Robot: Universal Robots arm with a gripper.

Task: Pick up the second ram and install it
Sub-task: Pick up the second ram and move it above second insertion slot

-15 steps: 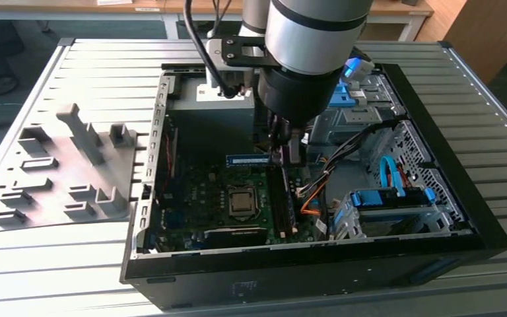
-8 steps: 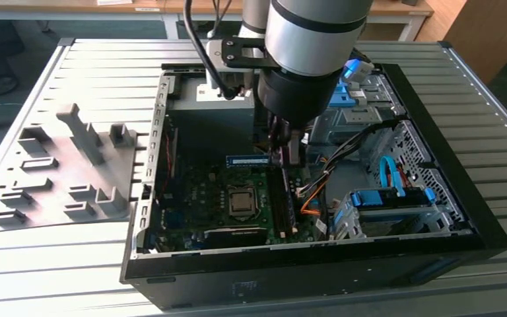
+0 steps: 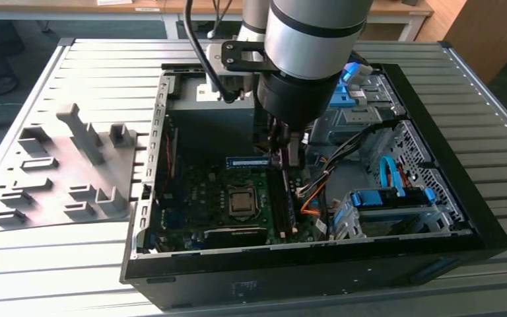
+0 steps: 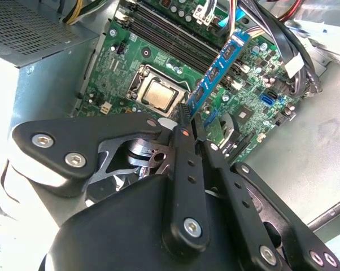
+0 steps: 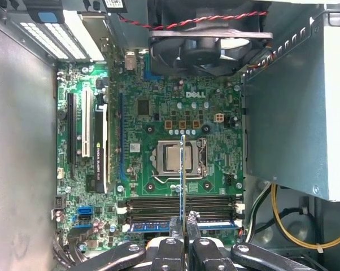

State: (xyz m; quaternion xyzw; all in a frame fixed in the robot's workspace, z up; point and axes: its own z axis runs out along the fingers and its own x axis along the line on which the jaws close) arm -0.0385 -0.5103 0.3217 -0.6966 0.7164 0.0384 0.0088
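My gripper (image 3: 285,153) reaches down into the open computer case (image 3: 465,238) and is shut on the second ram (image 3: 246,160), a thin blue-green stick held by one end. In the second wrist view the ram (image 4: 218,70) juts out from between the black fingers (image 4: 184,152) over the green motherboard (image 4: 113,62). In the first wrist view it appears edge-on (image 5: 183,169), crossing above the long black memory slots (image 5: 153,206) and the CPU socket (image 5: 171,158). It hangs above the board, clear of any slot.
A grey moulded tray (image 3: 60,178) lies on the slatted table at the exterior view's left. Inside the case are a fan (image 5: 209,42), a grey power supply box (image 5: 294,113), loose cables (image 3: 342,165) and a blue drive cage (image 3: 385,205).
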